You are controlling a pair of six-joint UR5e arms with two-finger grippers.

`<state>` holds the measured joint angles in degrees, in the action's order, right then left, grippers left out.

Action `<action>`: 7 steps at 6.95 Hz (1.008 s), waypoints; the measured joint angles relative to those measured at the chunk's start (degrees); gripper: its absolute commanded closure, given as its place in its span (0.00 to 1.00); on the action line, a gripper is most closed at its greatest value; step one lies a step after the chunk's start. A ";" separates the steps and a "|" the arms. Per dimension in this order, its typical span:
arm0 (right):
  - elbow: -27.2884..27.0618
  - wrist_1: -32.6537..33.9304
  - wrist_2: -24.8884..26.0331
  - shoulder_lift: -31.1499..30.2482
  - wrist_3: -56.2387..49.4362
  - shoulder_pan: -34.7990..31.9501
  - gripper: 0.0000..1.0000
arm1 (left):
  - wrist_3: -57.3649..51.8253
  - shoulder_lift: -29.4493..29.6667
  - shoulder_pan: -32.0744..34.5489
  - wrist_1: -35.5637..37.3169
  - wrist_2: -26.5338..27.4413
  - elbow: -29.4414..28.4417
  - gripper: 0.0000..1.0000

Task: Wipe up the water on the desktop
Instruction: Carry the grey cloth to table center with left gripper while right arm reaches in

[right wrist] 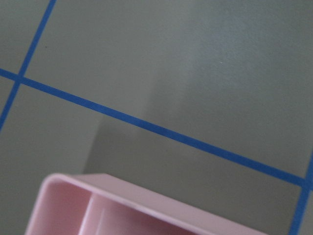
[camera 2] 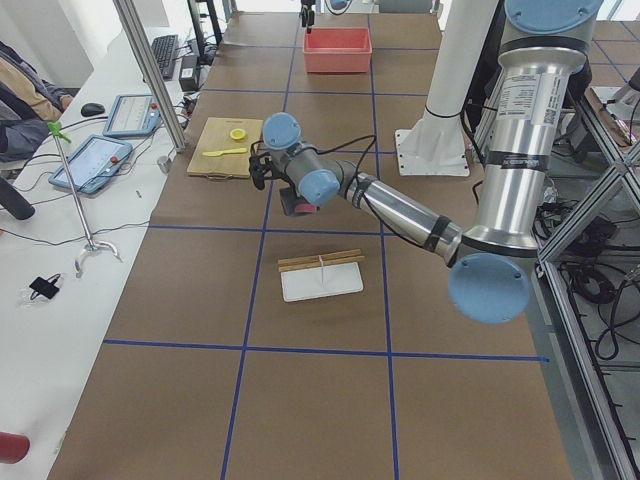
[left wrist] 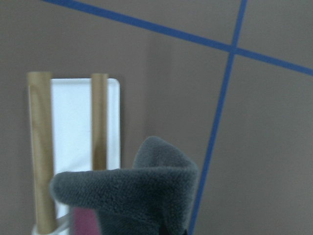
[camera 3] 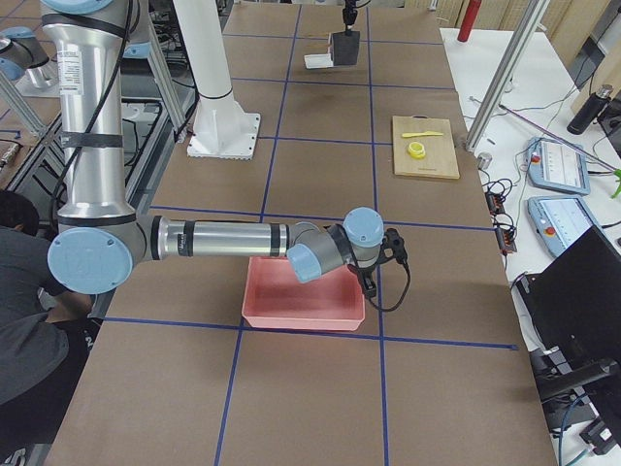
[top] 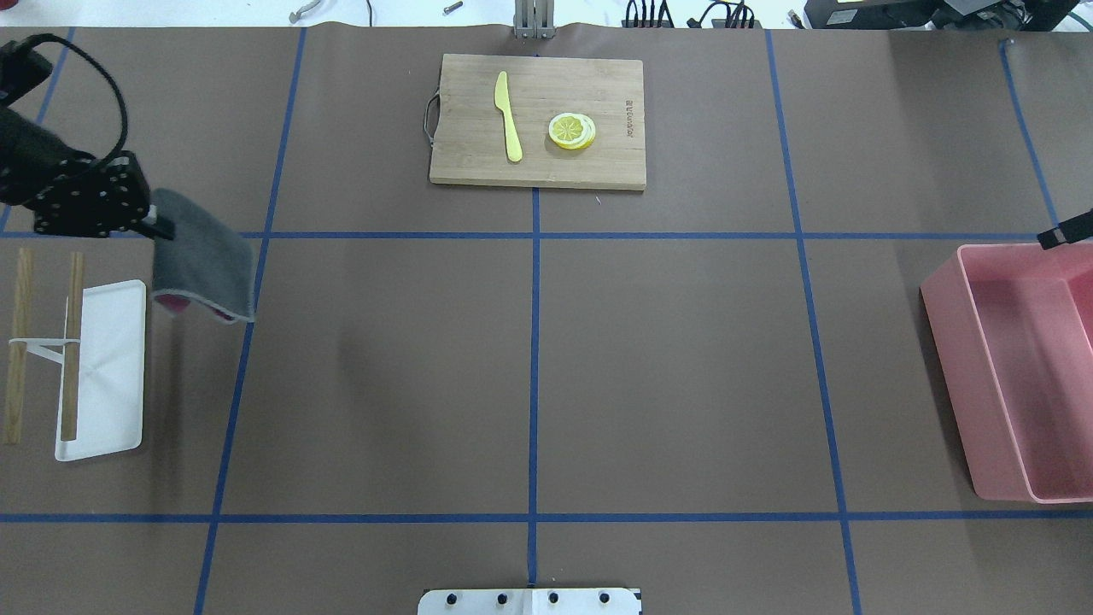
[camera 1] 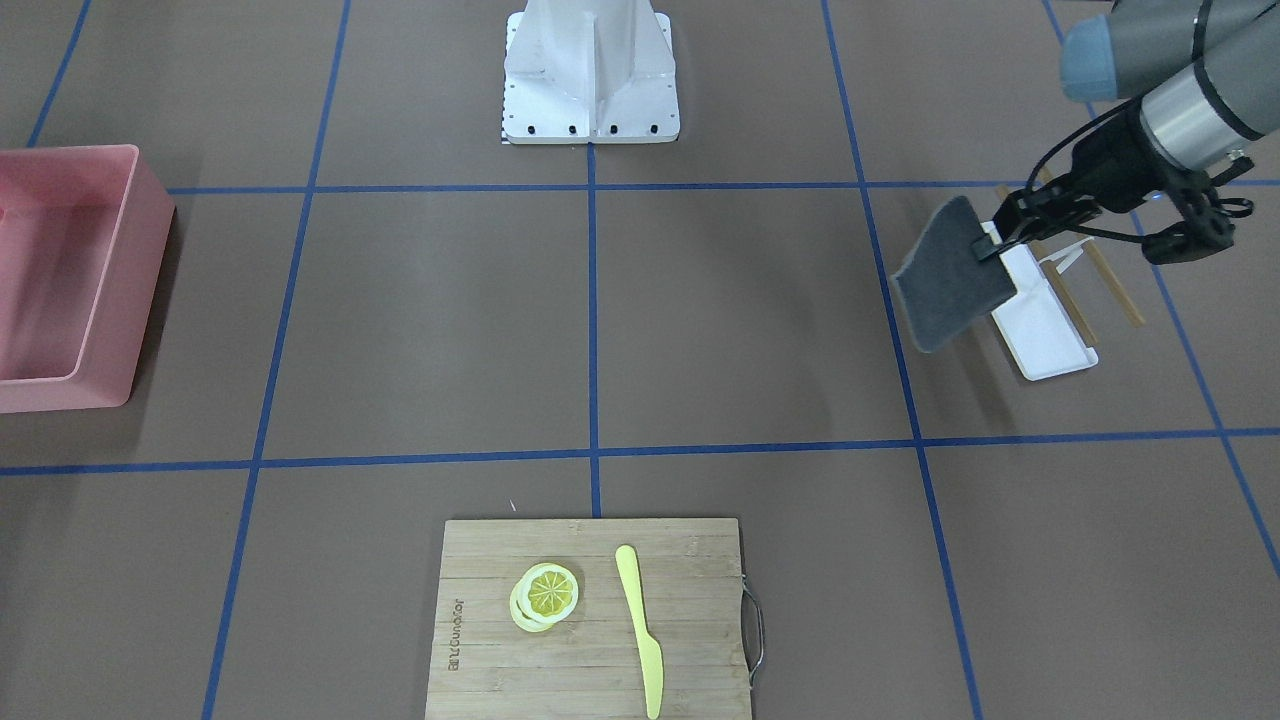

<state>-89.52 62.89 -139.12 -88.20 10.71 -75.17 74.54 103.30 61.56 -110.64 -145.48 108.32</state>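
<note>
The desktop [top: 666, 359] is a flat matte brown surface crossed by blue tape lines; I can make out no water on it. My left gripper [top: 160, 227] is shut on the edge of a grey cloth [top: 203, 263] with a pink underside and holds it hanging above the desktop, beside the white tray. The cloth also shows in the front view [camera 1: 948, 272] and the left wrist view [left wrist: 142, 193]. My right gripper [camera 3: 390, 249] hovers at the far edge of the pink bin; only a black tip of it shows overhead [top: 1062, 231], and I cannot tell whether it is open or shut.
A white tray [top: 115, 376] with two wooden sticks [top: 72, 342] across it lies under the left arm. A bamboo cutting board [top: 536, 120] carries a yellow knife [top: 509, 115] and lemon slices [top: 572, 131]. A pink bin [top: 1020, 367] stands at the right. The robot base [camera 1: 590, 70] is central.
</note>
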 measured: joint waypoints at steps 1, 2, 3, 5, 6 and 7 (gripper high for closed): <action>-0.79 -0.52 0.13 2.85 3.78 2.70 0.00 | 6.90 6.30 -3.87 0.07 2.44 -1.29 1.00; -1.80 -2.10 0.65 5.14 7.35 6.05 0.00 | 12.85 12.62 -7.73 0.12 5.83 -3.48 1.00; -3.32 -5.25 2.68 6.28 10.57 9.68 0.00 | 17.22 19.09 -10.75 0.14 9.07 -7.20 1.00; -8.48 -12.36 12.11 8.64 20.83 17.98 0.00 | 23.63 27.42 -14.46 0.06 13.77 -12.35 1.00; -11.39 -14.34 17.82 10.56 25.29 22.14 0.00 | 27.15 30.41 -15.48 0.04 15.79 -13.75 1.00; -13.73 -15.17 23.61 12.59 27.35 26.52 0.00 | 29.25 32.41 -15.92 0.01 16.78 -15.23 1.00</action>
<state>-103.24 47.72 -115.51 -75.61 38.05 -48.65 103.79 135.71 45.64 -110.63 -128.70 93.09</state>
